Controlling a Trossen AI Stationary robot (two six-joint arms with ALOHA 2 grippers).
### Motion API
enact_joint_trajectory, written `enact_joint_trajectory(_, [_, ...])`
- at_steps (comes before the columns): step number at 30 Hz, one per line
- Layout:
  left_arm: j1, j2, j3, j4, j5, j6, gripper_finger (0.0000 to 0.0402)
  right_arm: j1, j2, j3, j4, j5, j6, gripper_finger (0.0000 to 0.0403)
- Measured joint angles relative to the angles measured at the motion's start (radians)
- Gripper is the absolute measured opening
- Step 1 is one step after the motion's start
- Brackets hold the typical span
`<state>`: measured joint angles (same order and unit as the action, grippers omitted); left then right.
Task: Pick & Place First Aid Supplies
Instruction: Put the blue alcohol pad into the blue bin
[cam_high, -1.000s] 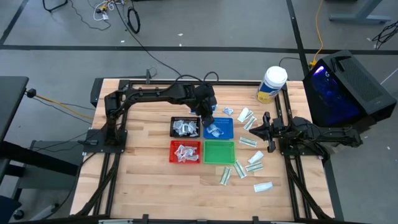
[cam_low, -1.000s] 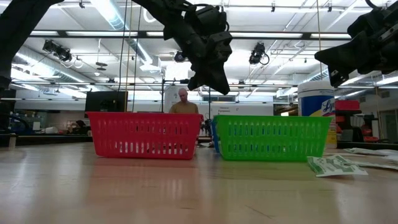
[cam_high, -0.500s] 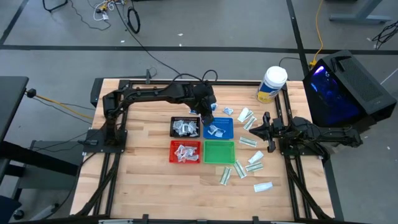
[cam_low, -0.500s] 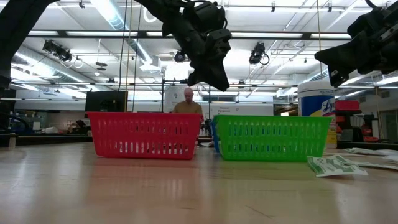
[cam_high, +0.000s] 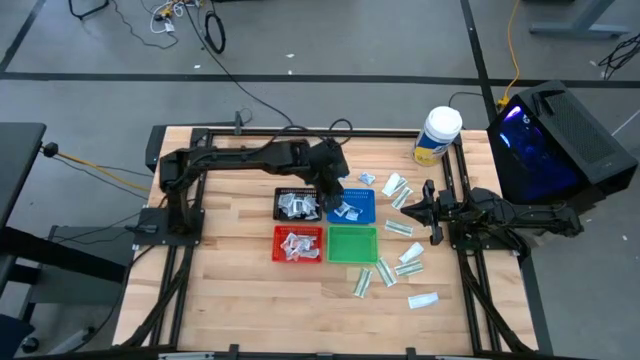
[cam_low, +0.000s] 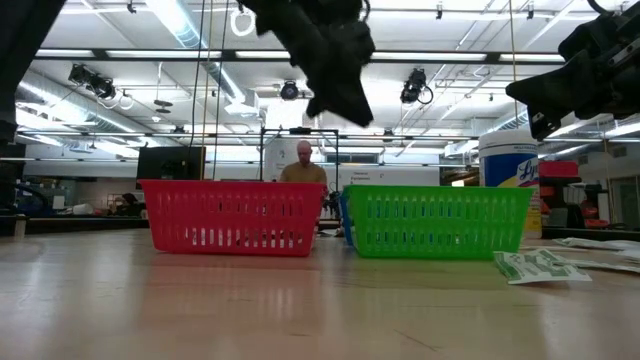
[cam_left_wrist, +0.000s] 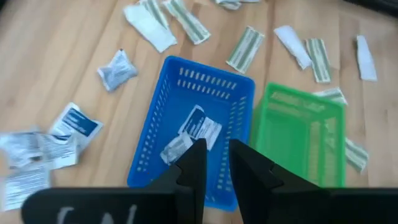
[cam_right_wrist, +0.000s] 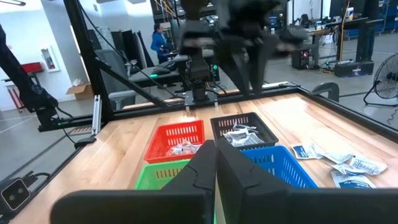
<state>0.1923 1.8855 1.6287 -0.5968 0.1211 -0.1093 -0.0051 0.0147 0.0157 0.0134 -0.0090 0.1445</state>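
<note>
Left gripper (cam_left_wrist: 213, 163), fingers slightly apart and empty, hangs over the blue tray (cam_left_wrist: 163, 109) holding 2 packets (cam_left_wrist: 194, 132). Right gripper (cam_high: 428, 210), fingers together, waits at frame right.

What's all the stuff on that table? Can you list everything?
mesh trays: four; black, blue, red, green; in a square at mid-table
small flat packets: many; white-and-blue or white-and-green; loose to the right of the trays, some in the black, red and blue trays
plastic jar: one; white with a yellow label; far right corner
wooden table: one; light brown
boxy machine: one; black, glowing blue; beside the table
people: at least two; well beyond the table
left hand: dark; above the blue tray, fingers slightly apart, holding nothing
right hand: dark; shut, waiting at the right
</note>
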Motion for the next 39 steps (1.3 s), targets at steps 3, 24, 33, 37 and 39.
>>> enact_joint_trajectory(3, [-0.026, -0.040, 0.001, 0.011, -0.034, 0.039, 0.0070, 0.000, 0.000, 0.000, -0.001, 0.000, 0.000, 0.0018])
enact_joint_trajectory(24, [-0.163, -0.094, -0.085, 0.017, -0.099, 0.093, 0.0005, 0.000, 0.000, 0.000, -0.001, 0.000, 0.000, 0.0018])
enact_joint_trajectory(33, [-0.240, -0.108, -0.214, 0.054, 0.040, -0.027, 0.0004, 0.000, 0.000, 0.000, -0.001, 0.000, 0.000, 0.0018])
enact_joint_trajectory(37, [-0.272, -0.152, -0.312, 0.163, 0.039, -0.096, 0.0007, 0.000, 0.000, 0.000, -0.001, 0.000, 0.000, 0.0018])
enact_joint_trajectory(39, [-0.293, -0.174, -0.353, 0.220, 0.036, -0.102, 0.0009, 0.000, 0.000, 0.000, 0.000, 0.000, 0.000, 0.0018])
